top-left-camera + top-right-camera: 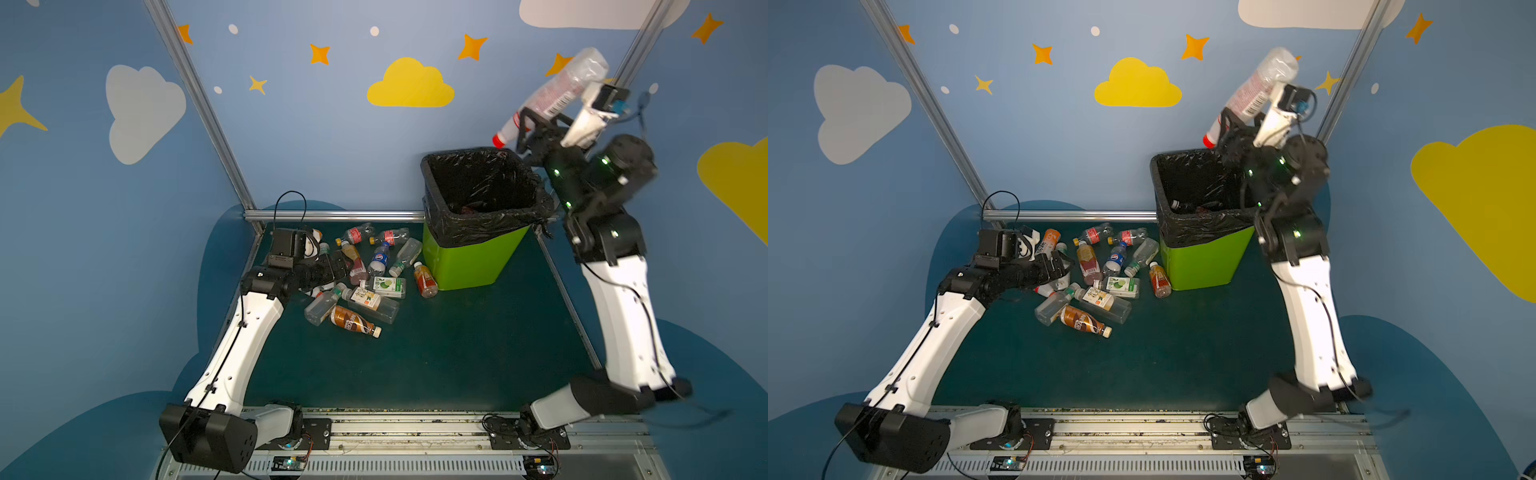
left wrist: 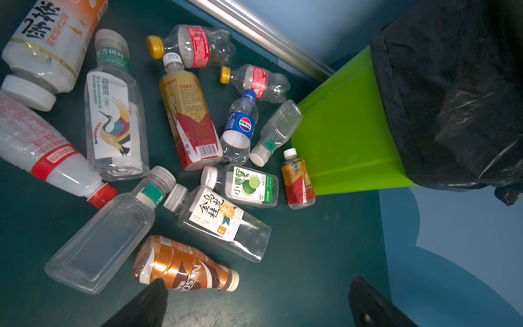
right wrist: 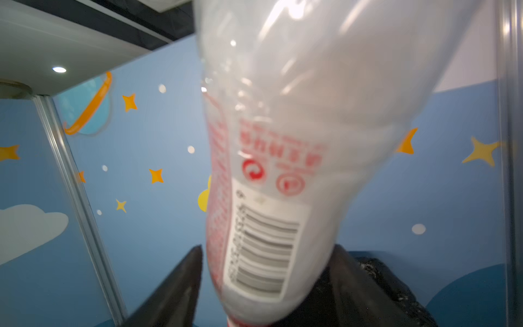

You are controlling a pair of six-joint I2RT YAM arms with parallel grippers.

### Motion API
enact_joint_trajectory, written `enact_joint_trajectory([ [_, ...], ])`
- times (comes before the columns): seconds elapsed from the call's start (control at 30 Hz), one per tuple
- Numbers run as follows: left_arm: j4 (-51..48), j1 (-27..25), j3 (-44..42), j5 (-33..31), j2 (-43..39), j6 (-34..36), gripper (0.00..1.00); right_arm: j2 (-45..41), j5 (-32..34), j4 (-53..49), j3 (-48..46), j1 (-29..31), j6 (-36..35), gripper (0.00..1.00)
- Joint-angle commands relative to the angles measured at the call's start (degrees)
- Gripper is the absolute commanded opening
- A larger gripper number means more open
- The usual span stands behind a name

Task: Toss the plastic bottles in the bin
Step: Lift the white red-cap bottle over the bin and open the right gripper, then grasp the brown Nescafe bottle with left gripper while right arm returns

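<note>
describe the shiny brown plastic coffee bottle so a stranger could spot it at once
Start at the tall lime-green plastic bin lined with a black bag; a heap of plastic bottles lies left of it in both top views. The coffee bottle lies at the heap's edge nearest the camera. It alone wears a metallic copper-brown wrap.

Lime-green bin [image 1: 469, 266], black bag [image 1: 478, 226]; milky bottle [image 1: 557, 95]: red print, red cap [image 1: 498, 140].

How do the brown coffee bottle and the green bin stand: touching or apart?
Apart. Both top views show dark mat between the brown coffee bottle and the green bin.
</note>
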Motion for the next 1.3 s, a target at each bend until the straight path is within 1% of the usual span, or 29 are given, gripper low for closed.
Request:
enact_joint_trajectory([
  [0.0,-3.4,0.3,1.0,-0.2,-0.7,1.4,1.0,1.6,2.9,-12.9,0.5,-0.3,-1.5,0.89],
  [0.1,-4.9,0.3,0.6,-1.1,-2.0,1.6,1.0,-3.2,5.6,-7.5,-5.9,-0.6,-1.6,0.89],
  [0.17,-5.4,0.3,0.5,-1.4,-2.8,1.8,1.0,-6.2,5.8,-5.8,-8.1,-0.9,-1.5,0.89],
  [0.33,-6.5,0.3,-0.3,-1.6,-2.6,1.1,0.99,-11.4,2.3,-6.0,-10.9,-0.7,-0.8,0.89],
  [0.4,-7.5,0.3,-1.6,-2.3,-2.0,-1.0,0.94,-13.2,-0.3,-7.3,-13.0,-0.1,-0.7,0.89],
  [0.47,-9.4,0.3,-3.0,-2.6,-1.4,-2.9,0.87,-14.8,-4.5,-9.0,-15.3,1.1,-1.6,0.87],
  [0.53,-11.7,0.3,-4.8,-2.5,-0.5,-4.6,0.82,-15.9,-9.1,-11.5,-17.5,3.7,-4.8,0.86],
  [0.57,-12.5,0.2,-6.2,-2.2,-0.4,-5.7,0.81,-16.2,-11.3,-13.2,-18.5,5.7,-7.5,0.86],
  [0.63,-12.6,0.1,-9.5,-1.4,-0.7,-7.7,0.81,-16.4,-13.4,-17.6,-19.9,10.6,-12.9,0.86],
  [0.7,-11.9,-0.3,-13.1,-1.2,-1.8,-10.3,0.8,-16.4,-14.0,-21.7,-21.7,15.7,-17.6,0.86],
  [0.77,-11.3,-0.7,-15.9,-1.4,-2.6,-12.4,0.81,-15.7,-15.5,-25.2,-23.3,19.9,-18.6,0.86],
  [0.9,-9.8,-2.0,-19.7,-2.5,-3.3,-15.6,0.86,-15.1,-17.3,-27.2,-30.0,26.8,-16.1,0.86],
  [1.03,-7.5,-3.5,-20.8,-4.2,-2.0,-17.8,0.89,-14.3,-17.6,-27.0,-36.4,31.5,-12.7,0.87],
  [1.13,-4.6,-4.2,-21.6,-5.9,-1.3,-19.6,0.89,-13.8,-19.0,-26.6,-40.2,33.1,-9.3,0.86],
  [1.27,-0.3,-4.6,-23.7,-7.1,0.1,-21.9,0.86,-13.4,-20.9,-25.8,-45.4,33.5,-4.9,0.86],
])
